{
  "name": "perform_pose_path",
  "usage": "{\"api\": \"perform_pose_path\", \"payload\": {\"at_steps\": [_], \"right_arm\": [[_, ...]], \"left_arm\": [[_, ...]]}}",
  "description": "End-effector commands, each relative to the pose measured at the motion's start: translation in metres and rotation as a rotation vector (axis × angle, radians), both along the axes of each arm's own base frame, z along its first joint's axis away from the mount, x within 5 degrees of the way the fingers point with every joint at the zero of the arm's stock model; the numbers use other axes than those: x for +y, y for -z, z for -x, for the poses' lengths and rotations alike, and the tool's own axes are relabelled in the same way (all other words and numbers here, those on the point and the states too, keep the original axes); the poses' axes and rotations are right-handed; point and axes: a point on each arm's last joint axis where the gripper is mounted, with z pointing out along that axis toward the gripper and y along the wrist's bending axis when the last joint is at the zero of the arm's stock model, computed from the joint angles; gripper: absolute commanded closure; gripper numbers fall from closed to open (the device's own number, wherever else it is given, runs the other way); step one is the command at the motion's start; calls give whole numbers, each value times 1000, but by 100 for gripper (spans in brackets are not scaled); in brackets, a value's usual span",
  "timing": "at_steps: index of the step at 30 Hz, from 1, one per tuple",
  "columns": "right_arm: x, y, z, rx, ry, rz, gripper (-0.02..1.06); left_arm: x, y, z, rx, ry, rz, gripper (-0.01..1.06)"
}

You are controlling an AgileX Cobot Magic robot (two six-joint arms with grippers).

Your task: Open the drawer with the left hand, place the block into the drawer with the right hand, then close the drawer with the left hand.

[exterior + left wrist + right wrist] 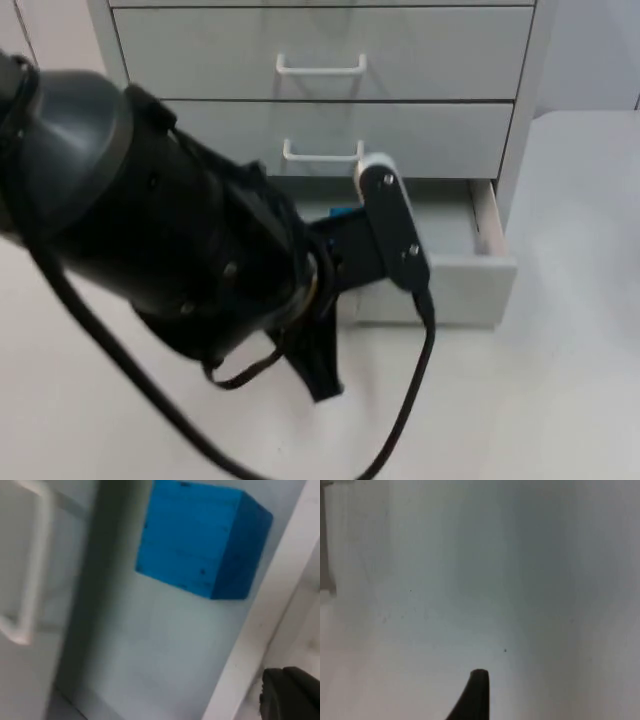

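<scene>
The blue block [200,537] is seen lying inside the pulled-out drawer [480,262], apart from the left gripper [345,262] at the drawer's front edge, whose fingers are shut.

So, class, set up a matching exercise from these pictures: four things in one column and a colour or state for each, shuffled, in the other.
Things:
1. block
2. bottom drawer
3. top drawer
4. drawer handle

Descriptions:
A. pulled open
B. white bar
C. blue
D. shut

Pairs: 1-C, 2-A, 3-D, 4-B
</scene>
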Motion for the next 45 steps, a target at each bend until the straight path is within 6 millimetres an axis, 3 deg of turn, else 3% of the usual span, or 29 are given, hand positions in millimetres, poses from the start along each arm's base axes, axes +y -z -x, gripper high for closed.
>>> {"api": "perform_pose_path", "payload": {"at_steps": [1, 11, 15, 21, 27, 36, 45], "right_arm": [[-1, -2, 1, -11, 3, -1, 23], [0, -2, 0, -20, 12, -18, 23], [0, -2, 0, -24, 12, -18, 23], [0, -3, -1, -40, 12, -19, 23], [0, -3, -2, -54, 13, -19, 23], [0, -3, -2, -54, 16, -26, 23], [0, -4, -4, -66, 12, -18, 23]], "left_arm": [[0, -4, -10, -35, -19, -2, 105], [8, -4, -51, -56, -95, 28, 105], [3, -9, -67, -73, -108, 62, 105], [-5, 0, -84, -67, -110, 83, 105], [-10, 7, -92, -82, -132, 80, 105], [-10, 2, -102, -142, -172, 71, 105], [-18, -3, -91, -89, -196, 111, 105]]}}
